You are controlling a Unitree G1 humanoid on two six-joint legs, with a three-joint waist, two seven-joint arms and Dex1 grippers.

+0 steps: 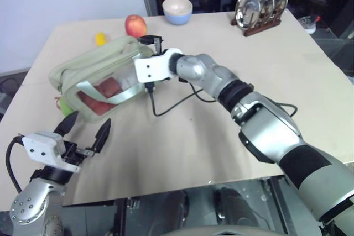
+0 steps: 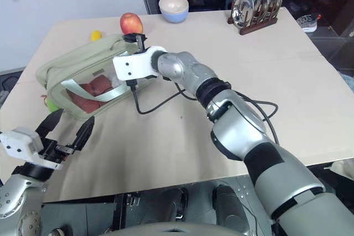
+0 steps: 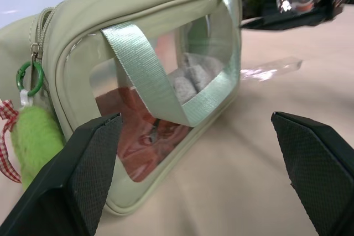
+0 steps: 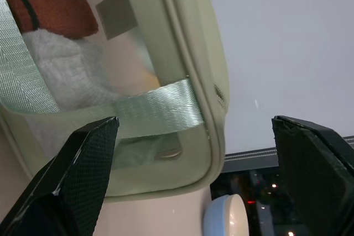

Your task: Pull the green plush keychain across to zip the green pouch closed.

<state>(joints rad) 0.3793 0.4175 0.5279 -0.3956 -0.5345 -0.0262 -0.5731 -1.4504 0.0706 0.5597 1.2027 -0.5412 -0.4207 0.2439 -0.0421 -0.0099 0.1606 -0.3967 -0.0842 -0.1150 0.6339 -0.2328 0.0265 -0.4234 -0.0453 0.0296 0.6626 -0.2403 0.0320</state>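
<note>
The green pouch (image 1: pixel 94 73) lies on the table with its clear front panel facing me, red contents and a pale strap showing through. The green plush keychain (image 3: pixel 34 136), a fuzzy lime ball with red checked bits, hangs from a green ring at the pouch's left end (image 1: pixel 63 106). My left gripper (image 1: pixel 91 117) is open, just in front of that end, apart from the pouch. My right gripper (image 4: pixel 194 120) is open at the pouch's right end, its fingers wide on either side of the corner; whether they touch it I cannot tell.
A red apple (image 1: pixel 135 25) and a yellow banana (image 1: pixel 100 38) lie behind the pouch. A pale bowl (image 1: pixel 177 9) and a rack of metal plates (image 1: pixel 260 6) stand at the table's far edge. A black cable (image 1: pixel 171 105) loops under my right wrist.
</note>
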